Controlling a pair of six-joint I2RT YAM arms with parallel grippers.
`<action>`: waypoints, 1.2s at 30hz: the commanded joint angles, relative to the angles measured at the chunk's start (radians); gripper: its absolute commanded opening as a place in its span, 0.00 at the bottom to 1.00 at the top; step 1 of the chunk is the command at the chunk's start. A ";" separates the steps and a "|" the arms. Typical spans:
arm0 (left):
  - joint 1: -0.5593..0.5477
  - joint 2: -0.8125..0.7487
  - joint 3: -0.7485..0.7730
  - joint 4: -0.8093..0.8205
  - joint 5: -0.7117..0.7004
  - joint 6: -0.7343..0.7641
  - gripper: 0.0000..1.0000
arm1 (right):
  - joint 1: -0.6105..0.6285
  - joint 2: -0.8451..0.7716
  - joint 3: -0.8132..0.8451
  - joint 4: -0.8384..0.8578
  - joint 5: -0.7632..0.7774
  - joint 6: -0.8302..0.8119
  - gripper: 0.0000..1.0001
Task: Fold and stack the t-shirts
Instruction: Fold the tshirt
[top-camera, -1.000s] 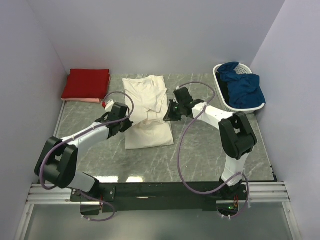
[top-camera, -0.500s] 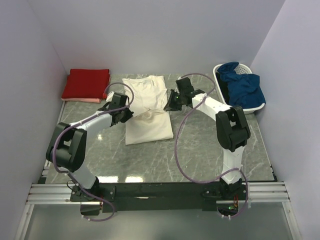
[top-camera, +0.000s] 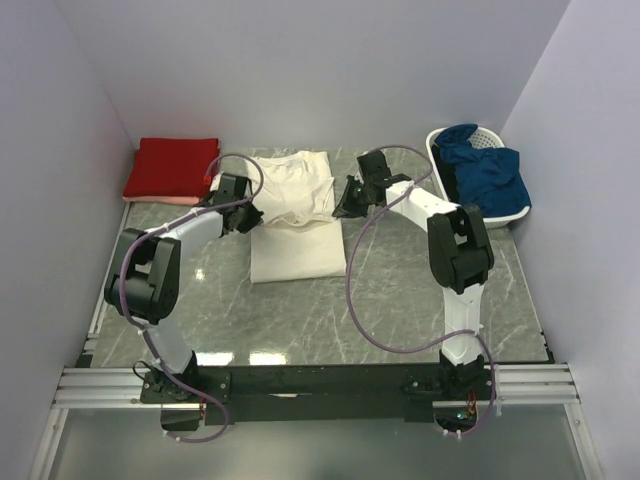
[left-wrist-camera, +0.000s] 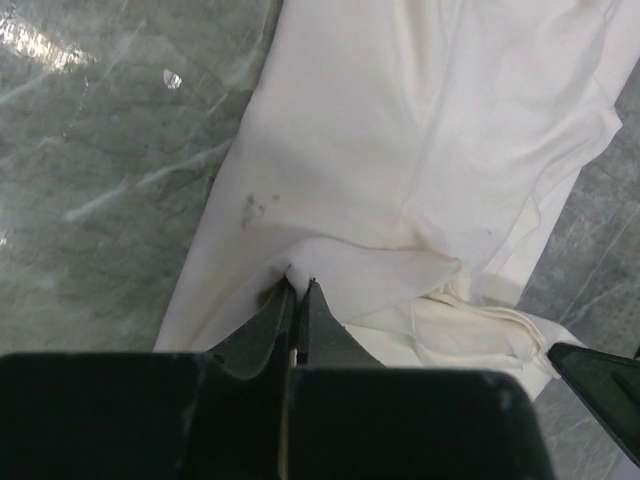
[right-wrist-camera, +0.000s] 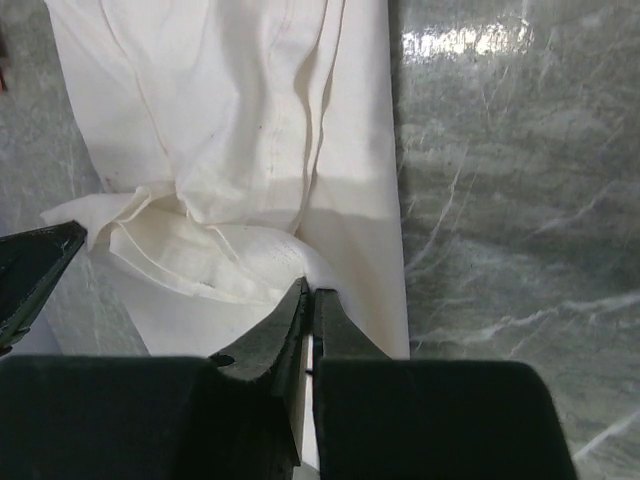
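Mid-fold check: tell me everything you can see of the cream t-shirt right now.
The cream t-shirt is soft, off-white cloth with a few small dark specks. It lies on the grey veined table at centre, partly folded into a long strip and wrinkled midway. The left gripper and right gripper each pinch a raised fold at opposite edges, jaws shut.

L arm (top-camera: 190, 226): stretched fwd, forearm angled in toward centre.
L gripper (left-wrist-camera: 298, 292): jaws pressed together, pinching a fold of the cream t-shirt (left-wrist-camera: 400, 150).
R arm (top-camera: 420, 206): reaches fwd-left, wrist turned inward.
R gripper (right-wrist-camera: 308, 295): jaws closed on same shirt's edge.
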 joint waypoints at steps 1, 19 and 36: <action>0.017 0.023 0.052 0.030 0.039 0.048 0.01 | -0.010 0.033 0.069 -0.004 -0.015 -0.019 0.01; 0.019 -0.178 -0.037 0.067 0.062 0.062 0.31 | 0.019 -0.119 0.039 -0.035 0.084 -0.091 0.49; -0.016 0.133 0.081 0.130 0.148 0.049 0.01 | 0.138 0.324 0.491 -0.201 0.120 -0.143 0.41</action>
